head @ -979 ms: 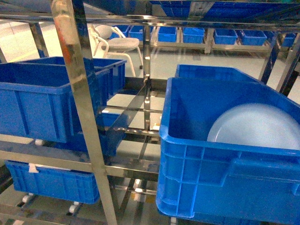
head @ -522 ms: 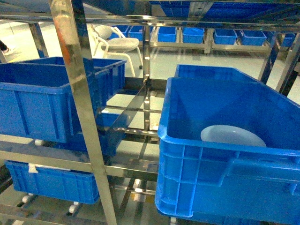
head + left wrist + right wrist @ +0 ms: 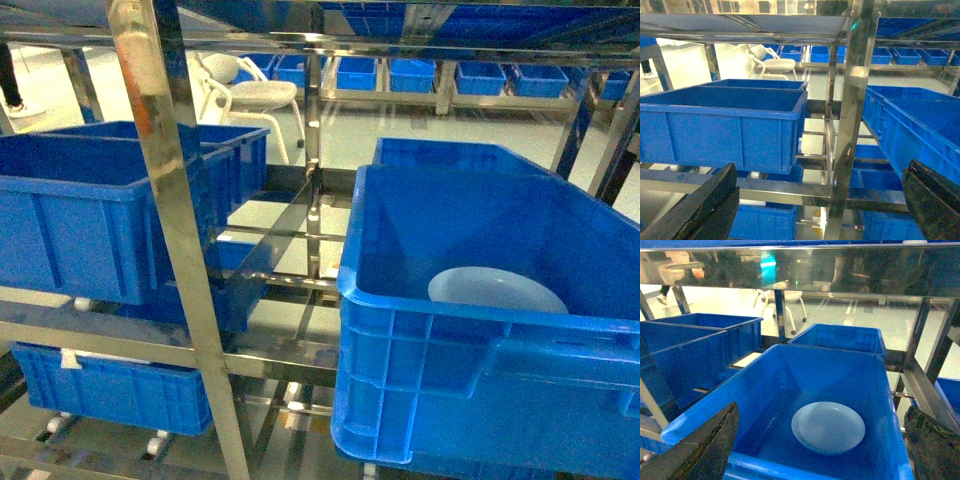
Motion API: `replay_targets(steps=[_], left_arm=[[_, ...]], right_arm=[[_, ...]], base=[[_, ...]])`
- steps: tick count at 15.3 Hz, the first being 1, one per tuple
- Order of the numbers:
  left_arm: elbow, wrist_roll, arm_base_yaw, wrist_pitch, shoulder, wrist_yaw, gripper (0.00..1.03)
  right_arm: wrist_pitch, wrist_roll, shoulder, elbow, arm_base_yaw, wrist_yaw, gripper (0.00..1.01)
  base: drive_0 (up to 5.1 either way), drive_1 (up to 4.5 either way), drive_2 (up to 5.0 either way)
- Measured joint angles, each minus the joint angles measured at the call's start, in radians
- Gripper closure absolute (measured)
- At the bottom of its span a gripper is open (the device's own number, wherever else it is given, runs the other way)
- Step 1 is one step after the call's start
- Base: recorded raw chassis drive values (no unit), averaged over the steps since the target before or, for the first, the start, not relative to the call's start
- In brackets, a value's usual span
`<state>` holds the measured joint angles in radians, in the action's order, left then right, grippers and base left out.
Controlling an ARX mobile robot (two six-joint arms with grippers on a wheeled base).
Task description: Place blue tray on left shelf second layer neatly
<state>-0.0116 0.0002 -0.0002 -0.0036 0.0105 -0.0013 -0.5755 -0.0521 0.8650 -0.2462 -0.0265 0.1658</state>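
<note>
Head view only catches half the blue tray (image 3: 497, 291) behind the near crate (image 3: 480, 390) wall. Steel rack (image 3: 175, 250), shiny floor, white chair (image 3: 245, 90) far back. Both my claws (image 3: 815, 200) (image 3: 820, 440) are spread wide, holding nothing.

Steel rack upright (image 3: 852, 115) between dark-blue crates (image 3: 725, 125), two spread black fingers (image 3: 700, 210) at the lower corners.

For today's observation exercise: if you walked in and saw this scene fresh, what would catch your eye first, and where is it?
First, the big blue crate at the right front, with the pale blue tray lying flat on its bottom. Next, the shiny steel upright of the rack, running top to bottom at the left. Behind that upright sits another blue crate on the left shelf.
</note>
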Motion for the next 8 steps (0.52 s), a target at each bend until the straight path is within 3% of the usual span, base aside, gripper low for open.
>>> replay_targets(steps=[3, 4, 6, 8], left_arm=[[0.0, 0.0, 0.0, 0.0, 0.0, 0.0, 0.05], [0.0, 0.0, 0.0, 0.0, 0.0, 0.0, 0.05], [0.0, 0.0, 0.0, 0.0, 0.0, 0.0, 0.05], [0.0, 0.0, 0.0, 0.0, 0.0, 0.0, 0.05]], right_arm=[[0.118, 0.0, -0.153, 0.048, -0.015, 0.003, 0.03], [0.256, 0.0, -0.326, 0.1, -0.061, -0.014, 0.03], [0.436, 0.0, -0.511, 0.134, -0.109, -0.063, 0.03], [0.542, 0.008, -0.62, 0.142, -0.187, -0.138, 0.03]], base=[[0.0, 0.0, 0.0], [0.0, 0.0, 0.0], [0.0, 0.0, 0.0], [0.0, 0.0, 0.0]])
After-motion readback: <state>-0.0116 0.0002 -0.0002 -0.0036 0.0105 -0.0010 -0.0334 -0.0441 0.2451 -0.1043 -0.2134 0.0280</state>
